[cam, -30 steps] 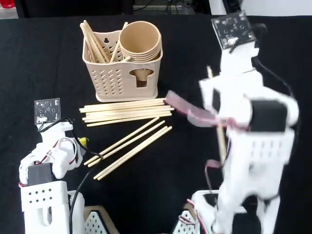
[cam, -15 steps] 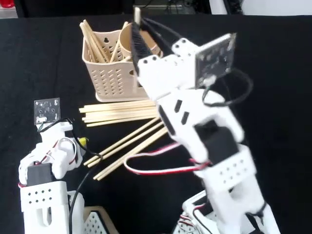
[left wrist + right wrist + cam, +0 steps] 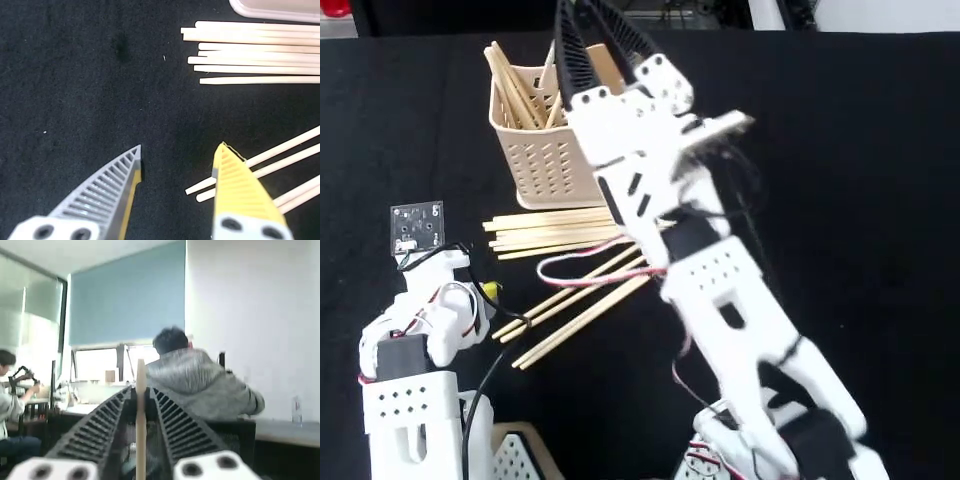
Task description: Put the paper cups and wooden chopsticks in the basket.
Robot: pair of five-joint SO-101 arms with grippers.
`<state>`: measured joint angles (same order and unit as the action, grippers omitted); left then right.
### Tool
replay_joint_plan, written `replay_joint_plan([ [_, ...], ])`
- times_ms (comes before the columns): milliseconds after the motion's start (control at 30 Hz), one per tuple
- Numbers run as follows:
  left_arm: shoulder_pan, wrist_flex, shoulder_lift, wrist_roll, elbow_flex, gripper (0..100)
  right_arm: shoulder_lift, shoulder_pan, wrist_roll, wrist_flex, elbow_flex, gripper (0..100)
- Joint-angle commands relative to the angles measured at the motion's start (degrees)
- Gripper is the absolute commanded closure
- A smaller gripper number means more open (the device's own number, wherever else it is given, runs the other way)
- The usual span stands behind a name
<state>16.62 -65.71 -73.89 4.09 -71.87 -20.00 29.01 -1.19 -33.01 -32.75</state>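
The beige basket (image 3: 545,155) stands at the back of the black table and holds several wooden chopsticks (image 3: 515,85). My right arm leans over it and hides most of the paper cups inside. My right gripper (image 3: 582,22) (image 3: 141,389) points up above the basket, shut on one chopstick (image 3: 141,430). A flat bundle of chopsticks (image 3: 550,232) (image 3: 255,52) lies in front of the basket. Four slanted ones (image 3: 570,305) (image 3: 280,155) lie nearer. My left gripper (image 3: 181,150) (image 3: 485,295) hovers open just beside their near ends, holding nothing.
The right arm's body (image 3: 720,290) crosses the middle of the table, and its red and white cable (image 3: 580,270) hangs over the slanted chopsticks. The black cloth (image 3: 860,180) to the right is bare.
My right arm has swung from the right side of the table across to the basket, carrying the chopstick, and now covers the cups. The left arm has not moved.
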Motion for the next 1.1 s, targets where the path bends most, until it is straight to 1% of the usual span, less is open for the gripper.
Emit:
replay_joint_plan([
  [0, 0.4, 0.53, -0.44, -0.44, 0.13, 77, 4.09, 0.7, -0.09, -1.41, 4.09, 98.7],
  [100, 0.4, 0.53, -0.44, -0.44, 0.13, 77, 6.46, 0.62, -0.09, -0.7, 3.65, 98.7],
  [200, 0.4, 0.53, -0.44, -0.44, 0.13, 77, 6.29, 0.79, -0.18, 7.03, 3.74, 97.2],
  [267, 0.4, 0.53, -0.44, -0.44, 0.13, 77, 5.76, 0.97, -0.44, 13.8, 4.53, 90.1],
  [333, 0.4, 0.53, -0.44, -0.44, 0.13, 77, 5.32, 1.67, -0.53, 20.31, 5.49, 77.9],
  [400, 0.4, 0.53, -0.44, -0.44, 0.13, 77, 5.32, 2.11, -0.53, 24.44, 6.9, 66.2],
  [433, 0.4, 0.53, -0.44, -0.44, 0.13, 77, 5.32, 2.2, -0.53, 25.67, 7.78, 62.9],
  [467, 0.4, 0.62, -0.44, -0.44, 0.13, 77, 5.32, 2.2, -0.53, 26.55, 8.92, 62.0],
  [600, 0.4, 0.88, -0.44, -0.35, -0.4, 77, 4.26, 1.93, -0.53, 29.36, 12.7, 65.7],
  [700, 0.22, 1.23, -0.44, -0.35, -0.4, 77, -0.31, 1.76, -0.53, 35.25, 14.9, 70.4],
  [800, 0.13, 3.08, -0.44, -0.35, -0.75, 77, -8.13, 0.53, -0.53, 46.59, 17.1, 75.9],
  [867, -0.13, 3.69, -0.09, -0.35, -0.13, 77, -14.64, -1.32, -0.53, 57.41, 19.12, 80.7],
  [933, -1.63, 4.04, 0.09, -0.35, 1.54, 77, -21.14, -5.63, -0.53, 68.92, 21.41, 85.9],
  [967, -3.65, 4.04, 0.09, -0.35, 2.33, 77, -24.13, -8.62, -0.53, 73.58, 22.37, 88.4],
  [1067, -14.02, 3.96, 0.18, 2.02, 4.26, 76, -31.25, -20.48, -0.44, 82.9, 23.16, 95.9],
])
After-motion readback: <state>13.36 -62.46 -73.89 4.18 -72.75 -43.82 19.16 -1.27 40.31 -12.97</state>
